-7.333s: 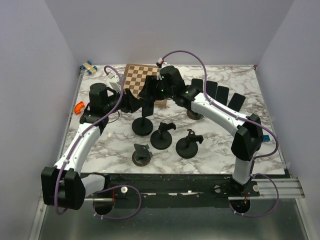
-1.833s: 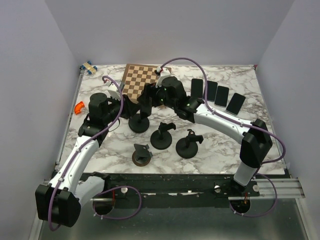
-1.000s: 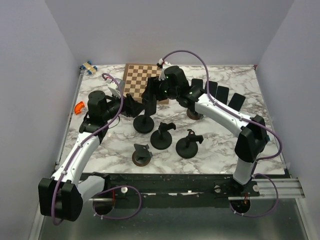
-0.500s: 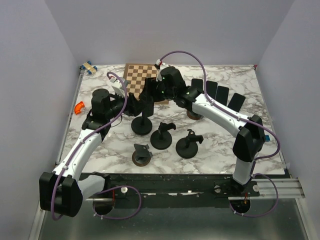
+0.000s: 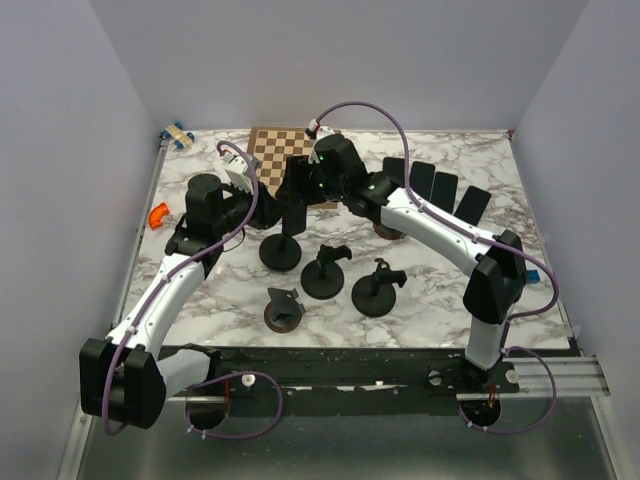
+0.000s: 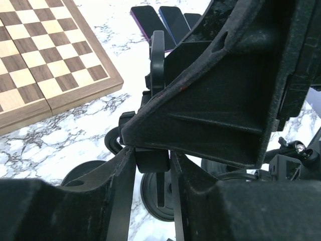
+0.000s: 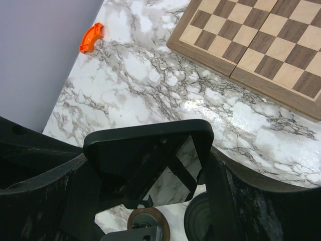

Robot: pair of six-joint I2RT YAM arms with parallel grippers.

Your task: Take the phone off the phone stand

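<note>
1. Your right gripper (image 7: 149, 165) is clenched on the phone (image 7: 143, 145), with 1 finger against each side edge
2. Your left gripper (image 6: 152, 163) pinches the cradle of the stand (image 5: 281, 252) from both sides. I see no gap between fingers and cradle, so I judge it a bracing hold
3. The phone stands upright at the stand's cradle, above the round base and just in front of the chessboard (image 5: 272, 150). The right gripper hides the cradle's hooks, so I cannot tell whether the phone has cleared them
4. As I judge it, both grasps are made and the task is about halfway: the phone is gripped but not shown free
5. What is left for you: draw the phone up and out while the left gripper holds the stand down, then set it on the table (image 5: 450, 290)
6. 4 phones (image 5: 443, 188) lie flat at the far right, and the other stands (image 5: 327, 272) nearer you carry none
</note>
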